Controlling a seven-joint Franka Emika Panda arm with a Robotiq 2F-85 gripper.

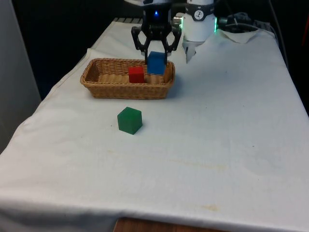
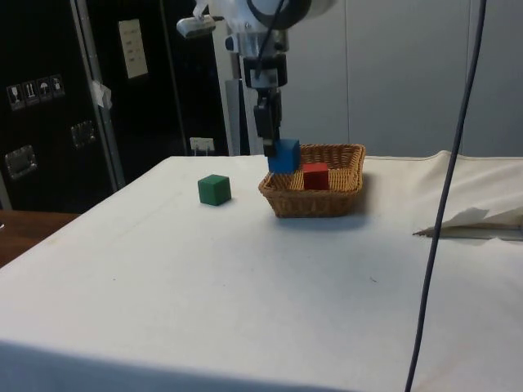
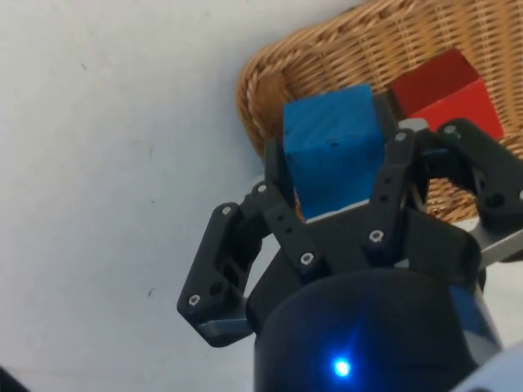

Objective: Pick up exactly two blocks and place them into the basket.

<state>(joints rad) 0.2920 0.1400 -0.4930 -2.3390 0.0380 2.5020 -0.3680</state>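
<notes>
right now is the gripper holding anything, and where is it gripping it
Yes: the gripper holds the blue block by two opposite side faces, above the basket.

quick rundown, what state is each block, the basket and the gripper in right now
blue block: held in the gripper, above the basket's edge, not yet released
red block: lying inside the basket
green block: loose on the cloth, outside the basket
basket: upright on the table, holding the red block
gripper: jaws closed on the blue block
</notes>
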